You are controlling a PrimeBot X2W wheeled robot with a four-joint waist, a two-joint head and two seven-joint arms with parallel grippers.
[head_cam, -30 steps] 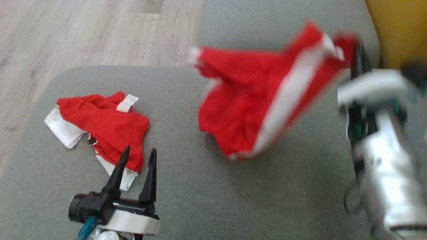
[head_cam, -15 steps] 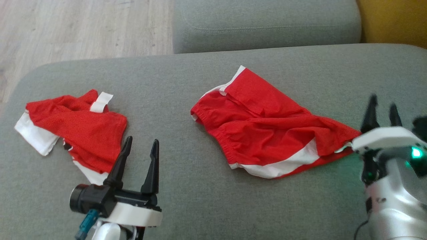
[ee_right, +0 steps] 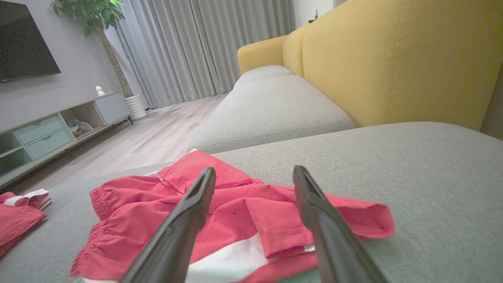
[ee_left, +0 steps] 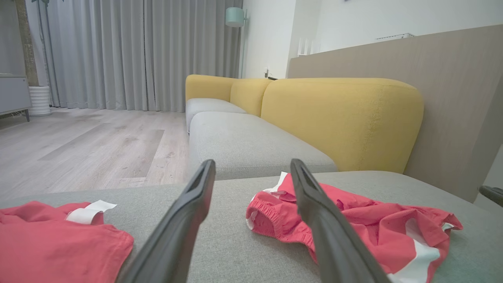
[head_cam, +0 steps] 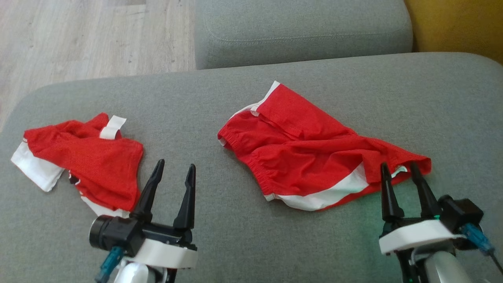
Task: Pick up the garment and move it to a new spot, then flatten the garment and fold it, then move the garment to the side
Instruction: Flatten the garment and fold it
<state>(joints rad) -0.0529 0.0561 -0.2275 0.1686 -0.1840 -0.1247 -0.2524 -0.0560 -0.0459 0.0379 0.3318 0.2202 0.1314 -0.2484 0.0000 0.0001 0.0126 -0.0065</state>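
Currently the garment (head_cam: 310, 157) lies crumpled mid-cushion on the sofa (head_cam: 220, 236). We judge it light, limp and non-fragile, and best gripped at the elastic waistband (head_cam: 251, 159) or a hem corner. The left hand (head_cam: 176, 164) and right hand (head_cam: 397, 166) both stand with fingers apart, empty.

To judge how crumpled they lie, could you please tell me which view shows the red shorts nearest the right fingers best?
The head view: it looks down on the whole shorts, waistband and white stripe included. Both wrist views see them low and foreshortened; the right fingers cross them, and a left finger hides part.
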